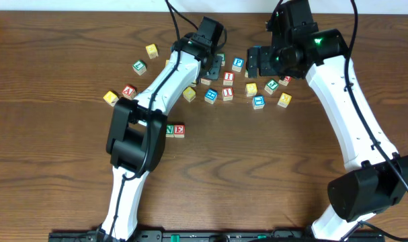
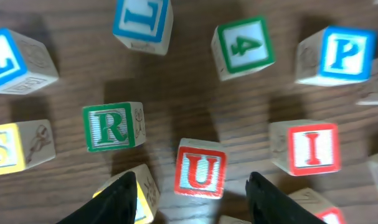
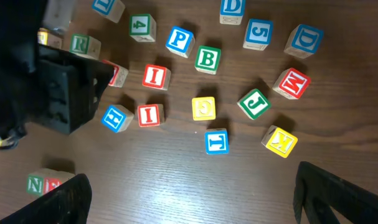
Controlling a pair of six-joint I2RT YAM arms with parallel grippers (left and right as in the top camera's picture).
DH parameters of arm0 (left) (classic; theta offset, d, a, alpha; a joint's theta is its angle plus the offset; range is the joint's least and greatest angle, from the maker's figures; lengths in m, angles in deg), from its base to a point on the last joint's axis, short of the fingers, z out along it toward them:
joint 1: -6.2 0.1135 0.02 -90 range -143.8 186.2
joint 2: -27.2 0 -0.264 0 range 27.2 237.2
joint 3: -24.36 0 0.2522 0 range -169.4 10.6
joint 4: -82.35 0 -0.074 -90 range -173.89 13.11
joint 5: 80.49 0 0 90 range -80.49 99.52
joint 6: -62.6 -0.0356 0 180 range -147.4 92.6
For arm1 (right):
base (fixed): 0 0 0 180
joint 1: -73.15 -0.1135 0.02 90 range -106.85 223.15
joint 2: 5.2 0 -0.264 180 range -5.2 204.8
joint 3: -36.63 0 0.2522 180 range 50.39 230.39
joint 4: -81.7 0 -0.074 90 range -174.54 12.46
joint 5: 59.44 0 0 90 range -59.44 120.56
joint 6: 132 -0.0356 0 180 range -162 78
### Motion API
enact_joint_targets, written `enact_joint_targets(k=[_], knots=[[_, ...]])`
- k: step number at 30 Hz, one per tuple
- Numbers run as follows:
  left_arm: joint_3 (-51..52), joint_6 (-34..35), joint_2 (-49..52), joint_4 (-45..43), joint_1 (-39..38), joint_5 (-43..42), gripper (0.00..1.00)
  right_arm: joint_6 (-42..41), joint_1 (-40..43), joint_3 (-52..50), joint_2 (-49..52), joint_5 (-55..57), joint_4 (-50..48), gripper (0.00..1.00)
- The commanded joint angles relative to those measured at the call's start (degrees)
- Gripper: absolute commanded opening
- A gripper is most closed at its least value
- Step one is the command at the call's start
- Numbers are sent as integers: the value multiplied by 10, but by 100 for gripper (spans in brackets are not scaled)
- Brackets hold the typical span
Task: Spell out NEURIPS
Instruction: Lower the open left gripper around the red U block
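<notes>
A green N cube [image 1: 170,130] and a red E cube [image 1: 179,130] stand side by side in front of the loose cubes. In the left wrist view, my left gripper [image 2: 193,200] is open low over the table. The red-framed U cube [image 2: 200,168] lies just ahead of the gap between its fingers, touching neither. Around it sit a green R [image 2: 113,126], a red I [image 2: 312,148], a blue P [image 2: 343,55] and a yellow S [image 2: 5,149]. My right gripper [image 3: 195,202] hangs wide open above scattered cubes, holding nothing.
A yellow-faced cube [image 2: 145,193] sits below my left finger. Other cubes are scattered about: blue L [image 2: 142,22], green 4 [image 2: 243,46], green B [image 3: 207,59], blue T [image 3: 217,142], green J [image 3: 254,102], red M [image 3: 292,83], yellow K [image 3: 279,141].
</notes>
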Motion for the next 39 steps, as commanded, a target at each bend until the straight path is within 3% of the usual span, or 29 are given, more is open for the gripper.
enact_joint_targets(k=[1, 17, 26, 39], knots=[[-13, -20, 14, -1, 2, 9, 56, 13, -6, 10, -8, 4, 2, 99], [-13, -20, 50, -7, -2, 8, 56, 13, -6, 10, -8, 4, 3, 99], [-13, -20, 52, -16, -2, 8, 46, 13, -6, 10, -7, 4, 2, 99], [-13, -20, 52, -30, -7, 8, 44, 13, -6, 10, -7, 4, 2, 99]])
